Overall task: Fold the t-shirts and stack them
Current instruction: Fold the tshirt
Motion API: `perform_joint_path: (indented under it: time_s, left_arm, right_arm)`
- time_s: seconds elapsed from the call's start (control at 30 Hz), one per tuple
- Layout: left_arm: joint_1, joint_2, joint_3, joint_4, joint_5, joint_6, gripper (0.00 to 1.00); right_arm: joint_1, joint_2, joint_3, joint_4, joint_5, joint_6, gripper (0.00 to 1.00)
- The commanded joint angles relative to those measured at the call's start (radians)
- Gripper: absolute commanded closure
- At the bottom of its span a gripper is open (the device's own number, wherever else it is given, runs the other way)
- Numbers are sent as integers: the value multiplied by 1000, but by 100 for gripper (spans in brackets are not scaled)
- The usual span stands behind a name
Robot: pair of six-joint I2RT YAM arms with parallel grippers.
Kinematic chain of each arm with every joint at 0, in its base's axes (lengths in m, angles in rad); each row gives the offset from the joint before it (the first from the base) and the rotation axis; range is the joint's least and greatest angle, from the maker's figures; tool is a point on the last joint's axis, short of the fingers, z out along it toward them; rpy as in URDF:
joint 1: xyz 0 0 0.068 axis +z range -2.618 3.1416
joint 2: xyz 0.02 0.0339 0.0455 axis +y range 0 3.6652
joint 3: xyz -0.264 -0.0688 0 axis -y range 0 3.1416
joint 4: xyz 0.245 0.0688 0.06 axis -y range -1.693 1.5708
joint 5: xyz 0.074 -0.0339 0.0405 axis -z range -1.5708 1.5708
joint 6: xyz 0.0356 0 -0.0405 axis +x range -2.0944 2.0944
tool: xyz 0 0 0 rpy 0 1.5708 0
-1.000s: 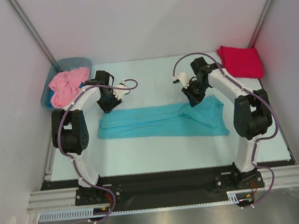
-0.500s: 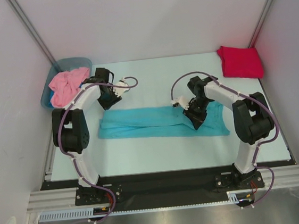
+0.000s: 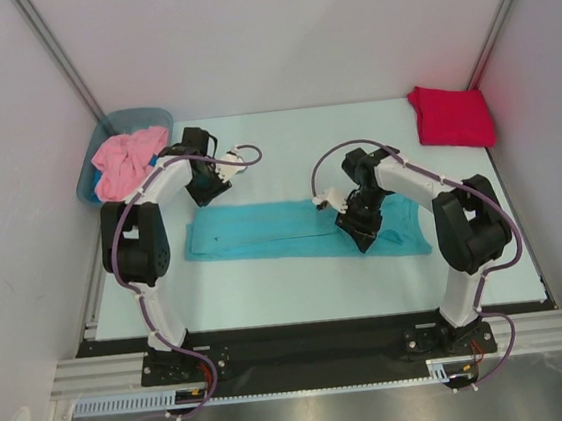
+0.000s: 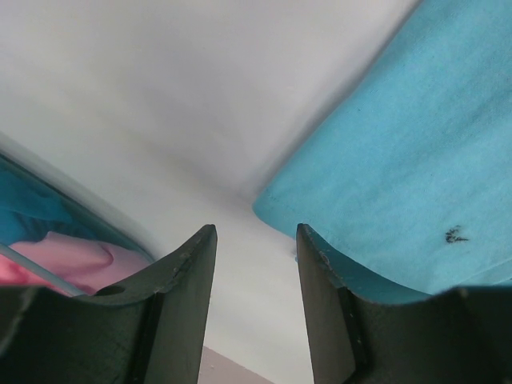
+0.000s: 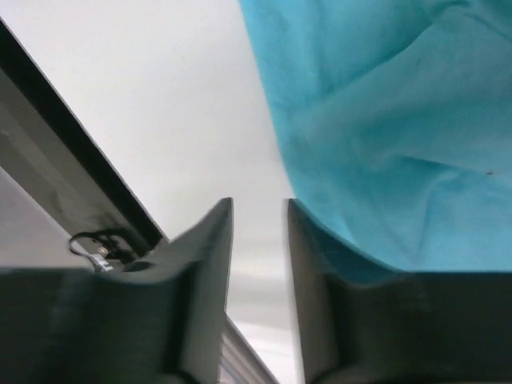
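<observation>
One turquoise t-shirt (image 3: 263, 230) — beneath right tool (image 3: 358, 239)

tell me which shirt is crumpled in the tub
The pink t-shirt, bunched in the grey-blue tub far left; the turquoise t-shirt lies flat mid-table, the red t-shirt folded far right.

Flat t-shirt (image 3: 263, 232) centre; folded t-shirt (image 3: 452, 115) far right; bunched t-shirt (image 3: 125, 161) in tub (image 3: 136, 112), far left.

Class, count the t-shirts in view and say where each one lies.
3. The turquoise t-shirt lies across the middle of the table; the crimson t-shirt sits folded at the far right corner; the pink t-shirt is bunched in the tub, which may hide more.
</observation>
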Motion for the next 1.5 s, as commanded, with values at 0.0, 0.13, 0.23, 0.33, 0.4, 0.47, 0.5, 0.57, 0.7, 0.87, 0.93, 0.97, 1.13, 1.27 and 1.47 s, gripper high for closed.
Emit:
perform_joint_path:
  time_s: [0.0, 0.13, 0.23, 0.33, 0.4, 0.47, 0.5, 0.57, 0.7, 0.87, 0.93, 0.97, 1.13, 1.27, 1.47]
  left_arm:
    - [-10, 0, 39, 8, 5, 18, 50]
    - [-10, -4, 36, 11, 19, 12, 50]
    - [-13, -12, 24, 14, 29, 10, 50]
    - [-15, -17, 10, 24, 37, 6, 50]
    - [-18, -15, 6, 29, 40, 3, 50]
    - [-20, -14, 3, 32, 43, 0, 50]
    - [-23, -12, 0, 31, 43, -2, 50]
    - [-26, -9, -5, 32, 45, 3, 50]
    - [-27, -7, -8, 41, 42, 4, 50]
    - [-30, 2, -8, 46, 46, 1, 50]
    - [-32, 2, -10, 51, 49, -2, 50]
    - [-32, 2, -10, 51, 48, -2, 50]
    - [-38, 2, -11, 54, 45, -17, 50]
    - [-47, -6, -48, 63, 25, -10, 53]
    - [-55, -3, -80, 80, 23, 9, 60]
  right_arm:
    - [1, -14, 46, -38, 27, -27, 58]
    - [-53, -31, 57, -15, 51, -24, 39]
    - [-114, -27, 64, 8, 77, -1, 41]
    - [-173, -36, 35, 48, 110, 7, 43]
    - [-202, -42, 3, 76, 127, 8, 44]
    - [-213, -53, -18, 86, 133, 5, 44]
    - [-214, -57, -31, 92, 143, 3, 44]
    - [-217, -74, -67, 103, 155, -1, 45]
    - [-243, -77, -91, 122, 173, 22, 48]
    - [-360, -37, -7, 149, 126, 118, 56]
    - [-407, -16, 23, 154, 75, 170, 55]
    - [-452, -7, 35, 161, 51, 195, 54]
    - [-495, 59, 54, 218, -103, 319, 55]
    - [-496, 114, 51, 293, -176, 385, 58]
    - [-496, 133, 61, 352, -203, 433, 59]
